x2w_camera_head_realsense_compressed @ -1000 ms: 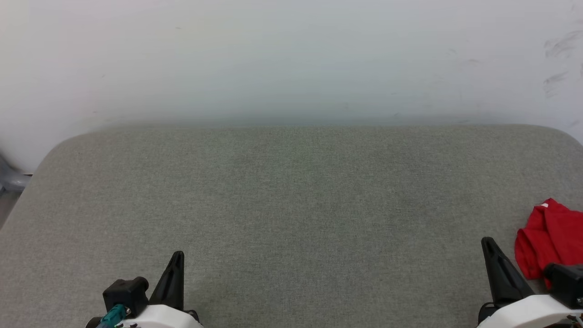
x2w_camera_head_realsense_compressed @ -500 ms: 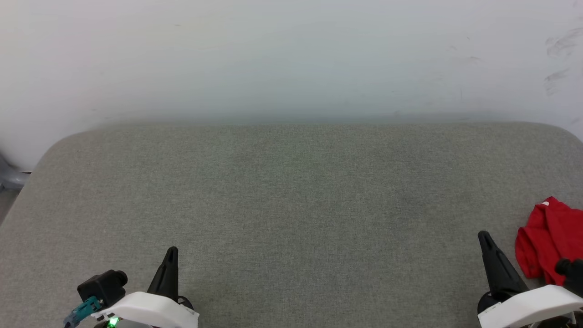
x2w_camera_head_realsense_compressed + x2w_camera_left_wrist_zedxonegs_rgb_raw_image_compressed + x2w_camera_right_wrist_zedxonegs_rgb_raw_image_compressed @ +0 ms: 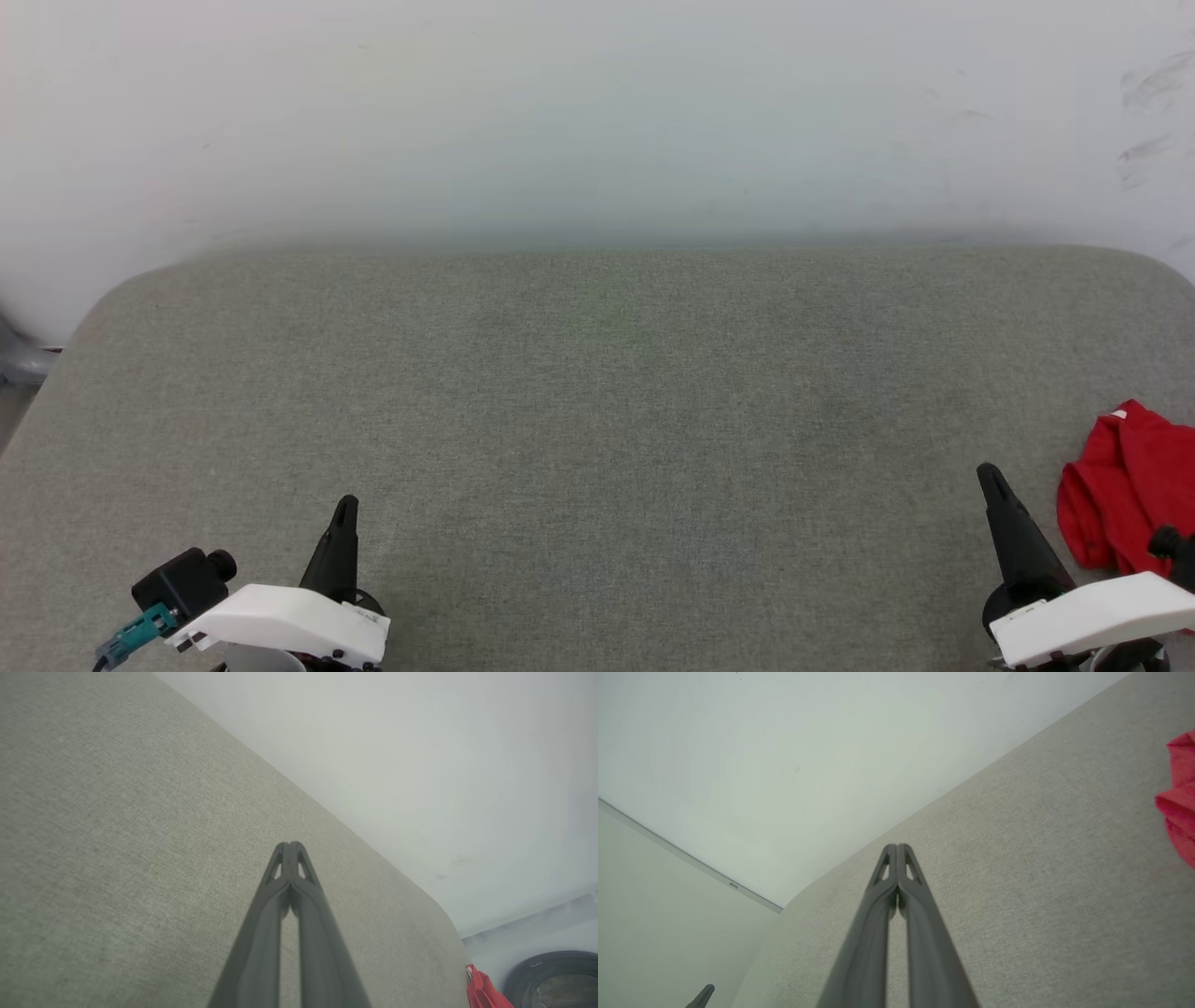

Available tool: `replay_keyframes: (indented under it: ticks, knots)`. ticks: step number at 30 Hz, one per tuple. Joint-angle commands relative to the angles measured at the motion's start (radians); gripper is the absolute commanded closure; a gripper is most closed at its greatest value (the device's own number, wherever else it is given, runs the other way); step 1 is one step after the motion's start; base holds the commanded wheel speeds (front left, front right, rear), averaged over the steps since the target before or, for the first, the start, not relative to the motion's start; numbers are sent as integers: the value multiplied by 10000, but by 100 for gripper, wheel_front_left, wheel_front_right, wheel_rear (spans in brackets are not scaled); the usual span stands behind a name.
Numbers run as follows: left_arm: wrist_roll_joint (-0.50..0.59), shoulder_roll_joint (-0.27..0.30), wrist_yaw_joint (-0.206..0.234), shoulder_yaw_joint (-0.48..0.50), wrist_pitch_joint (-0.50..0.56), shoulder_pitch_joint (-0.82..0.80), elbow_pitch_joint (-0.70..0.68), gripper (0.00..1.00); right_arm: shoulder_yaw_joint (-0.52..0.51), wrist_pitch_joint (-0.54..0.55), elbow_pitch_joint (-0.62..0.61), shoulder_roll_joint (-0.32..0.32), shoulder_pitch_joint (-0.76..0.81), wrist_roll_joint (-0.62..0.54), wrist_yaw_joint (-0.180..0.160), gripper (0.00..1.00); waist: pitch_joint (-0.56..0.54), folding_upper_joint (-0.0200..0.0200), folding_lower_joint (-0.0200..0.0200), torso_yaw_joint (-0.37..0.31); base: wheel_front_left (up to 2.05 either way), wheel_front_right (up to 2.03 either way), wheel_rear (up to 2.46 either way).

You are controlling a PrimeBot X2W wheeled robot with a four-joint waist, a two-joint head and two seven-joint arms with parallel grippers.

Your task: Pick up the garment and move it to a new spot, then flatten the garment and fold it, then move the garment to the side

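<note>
Grey bench (image 3: 597, 420) carries the crumpled red garment (image 3: 1125, 485) near the right tool (image 3: 990, 474); it and the left tool (image 3: 345, 506) are pinched closed, empty.

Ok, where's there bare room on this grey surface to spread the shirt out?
The grey surface is bare from the wall to the left end effector and right end effector, centre and left side alike. Only the near right corner is crowded, where the shirt lies bunched.

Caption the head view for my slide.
Left tool and right tool shut, empty; red garment crumpled at right edge of grey surface.
</note>
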Motion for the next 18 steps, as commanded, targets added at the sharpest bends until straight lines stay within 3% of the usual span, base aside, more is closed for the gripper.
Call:
replay_keyframes:
  ticks: [1, 18]
  knots:
    - [-310, -29, -90, 107, 75, -295, -91, 100, -23, -1, -10, -5, -335, 375, 0, 100, 7, -1, 0, 0, 0, 0, 0]
    - [-2082, -251, -338, 546, 581, -469, -10, 100, -55, 38, 577, -3, -704, 2379, 0, 100, 83, -1, 0, -7, 0, 0, 0]
